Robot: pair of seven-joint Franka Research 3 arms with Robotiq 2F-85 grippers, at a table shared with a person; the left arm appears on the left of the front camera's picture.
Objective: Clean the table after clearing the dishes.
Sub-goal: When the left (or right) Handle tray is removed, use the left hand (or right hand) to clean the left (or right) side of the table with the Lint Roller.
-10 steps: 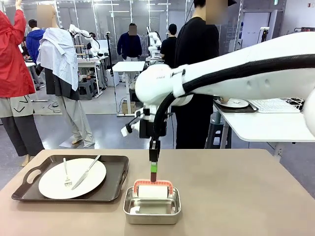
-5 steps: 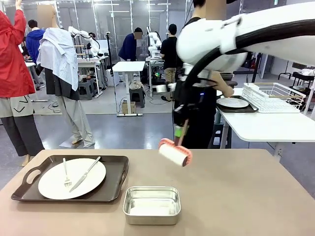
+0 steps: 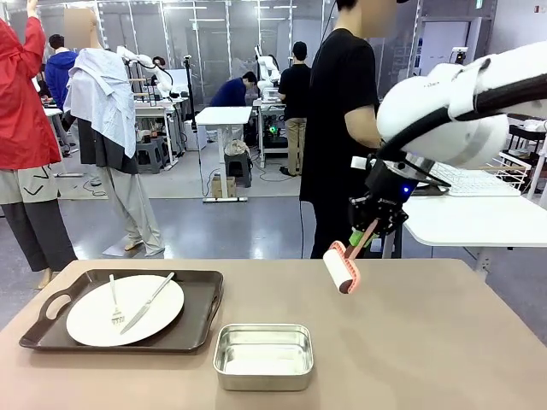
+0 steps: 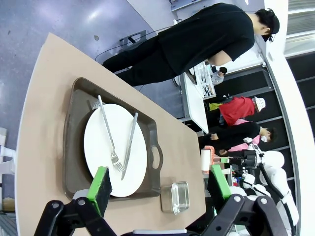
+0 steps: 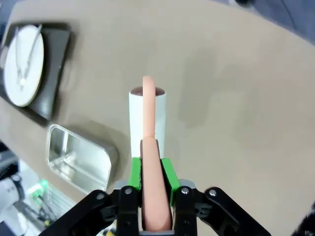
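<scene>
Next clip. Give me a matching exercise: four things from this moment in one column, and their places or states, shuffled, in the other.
1. lint roller
2. steel pan
3. white plate
4. left gripper

a. on the brown tray, under a fork and knife
b. jaws open, holding nothing
c. held over the table by the right gripper
d. on the table beside the tray

Pairs: 1-c, 2-d, 3-a, 4-b

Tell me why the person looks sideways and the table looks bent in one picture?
Left wrist view: the camera is rolled with the wrist, so the person lies sideways; its wide lens curves the table edge. Front view: both look straight.
</scene>
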